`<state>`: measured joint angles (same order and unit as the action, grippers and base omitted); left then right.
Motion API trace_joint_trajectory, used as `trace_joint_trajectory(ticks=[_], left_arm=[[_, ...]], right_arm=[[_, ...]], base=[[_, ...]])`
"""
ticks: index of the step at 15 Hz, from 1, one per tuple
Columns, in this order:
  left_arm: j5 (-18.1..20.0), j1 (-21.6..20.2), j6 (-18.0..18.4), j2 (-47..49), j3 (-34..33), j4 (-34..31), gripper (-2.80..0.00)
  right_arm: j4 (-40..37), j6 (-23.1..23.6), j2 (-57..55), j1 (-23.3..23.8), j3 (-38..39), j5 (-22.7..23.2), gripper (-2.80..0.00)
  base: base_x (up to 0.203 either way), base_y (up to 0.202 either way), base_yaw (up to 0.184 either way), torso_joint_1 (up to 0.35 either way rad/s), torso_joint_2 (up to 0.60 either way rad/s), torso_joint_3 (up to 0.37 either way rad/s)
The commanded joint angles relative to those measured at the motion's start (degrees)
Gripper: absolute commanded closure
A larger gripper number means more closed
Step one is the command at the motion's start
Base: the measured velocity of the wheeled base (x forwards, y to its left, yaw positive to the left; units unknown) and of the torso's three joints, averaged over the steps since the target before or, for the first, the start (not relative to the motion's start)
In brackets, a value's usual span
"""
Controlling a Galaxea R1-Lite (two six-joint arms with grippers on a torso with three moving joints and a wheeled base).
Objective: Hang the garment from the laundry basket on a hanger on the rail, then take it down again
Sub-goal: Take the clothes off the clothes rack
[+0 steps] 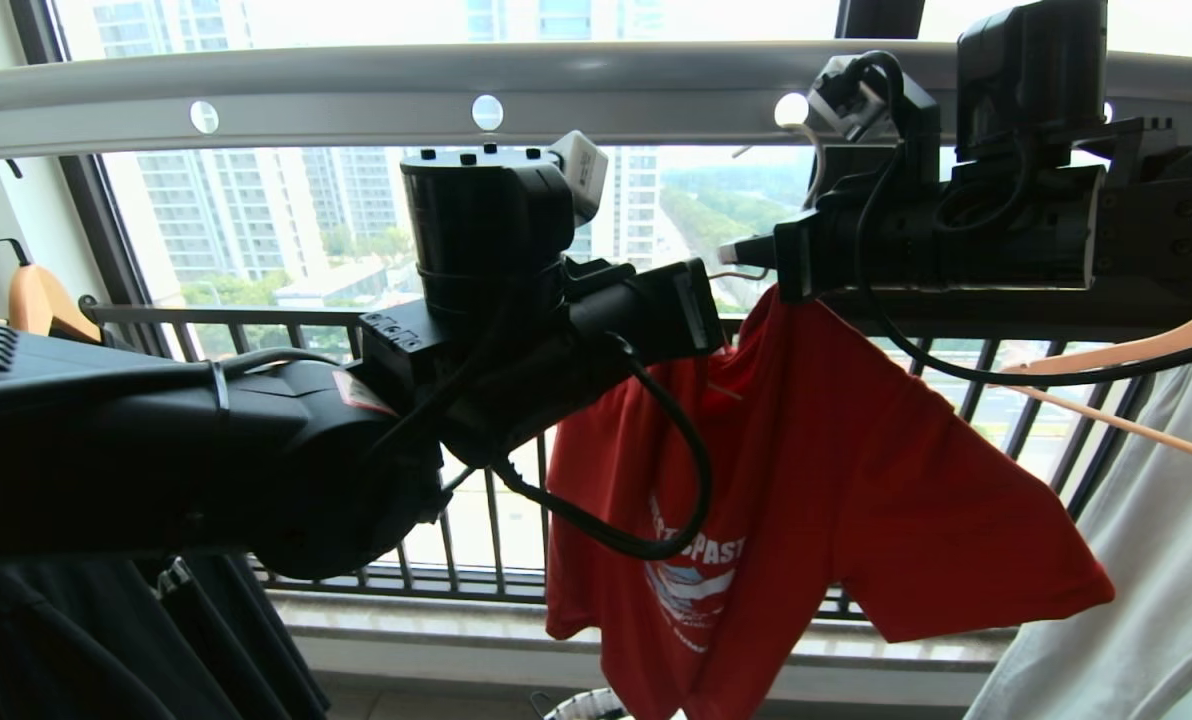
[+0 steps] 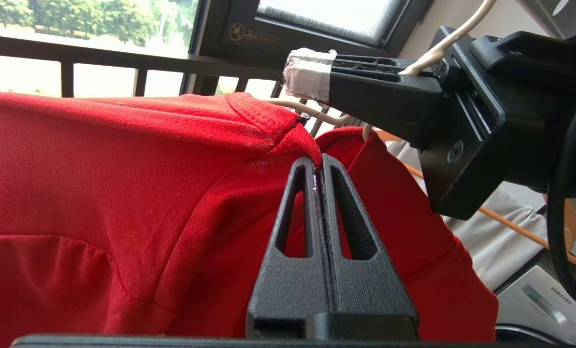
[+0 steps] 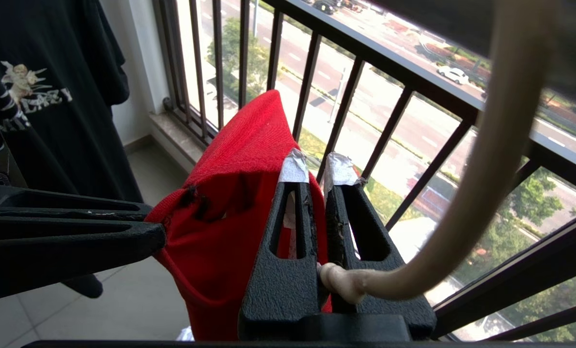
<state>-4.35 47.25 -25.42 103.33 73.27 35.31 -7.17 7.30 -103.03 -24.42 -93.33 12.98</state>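
Note:
The red garment (image 1: pixel 806 480) hangs below the rail (image 1: pixel 356 95) between my two arms. My left gripper (image 2: pixel 317 164) is shut on the garment's collar seam. My right gripper (image 3: pixel 317 169), its tips taped, is shut on the neck of the whitish wire hanger (image 3: pixel 486 169), with red cloth caught between its fingers too. The hanger's wire (image 2: pixel 307 108) runs under the collar. Its thin hook (image 1: pixel 814 150) rises toward a hole in the rail; whether it hangs there I cannot tell. Only the white rim of the laundry basket (image 1: pixel 586 708) shows, on the floor below.
A black printed T-shirt (image 3: pixel 41 96) hangs to the left on a wooden hanger (image 1: pixel 46 300). A pale garment (image 1: pixel 1156 560) on another wooden hanger (image 1: pixel 1136 355) hangs close on the right. The dark window railing (image 1: pixel 256 320) stands just behind.

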Motion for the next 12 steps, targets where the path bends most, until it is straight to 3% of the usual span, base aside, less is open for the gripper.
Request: trace_joint_trajectory(ticks=[1, 8, 12], left_arm=[[0.13, 1.19, 0.18, -1.99, -1.66, 0.46, 0.00], [0.13, 2.32, 1.53, -2.52, -2.52, 0.55, 0.00], [-0.02, -2.22, 7.38, -1.31, -0.81, 0.52, 0.00]], right_arm=[[-0.04, 0.08, -0.32, -0.10, 0.00, 0.02, 0.00], [-0.13, 0.08, -0.07, -0.10, 0.16, -0.50, 0.00], [-0.13, 0.08, 0.39, -0.65, 0.16, -0.52, 0.00]], base=[[0.000, 0.000, 0.000, 0.000, 0.00, 0.000], [0.000, 0.000, 0.000, 0.000, 0.00, 0.000], [0.000, 0.000, 0.000, 0.000, 0.00, 0.000]])
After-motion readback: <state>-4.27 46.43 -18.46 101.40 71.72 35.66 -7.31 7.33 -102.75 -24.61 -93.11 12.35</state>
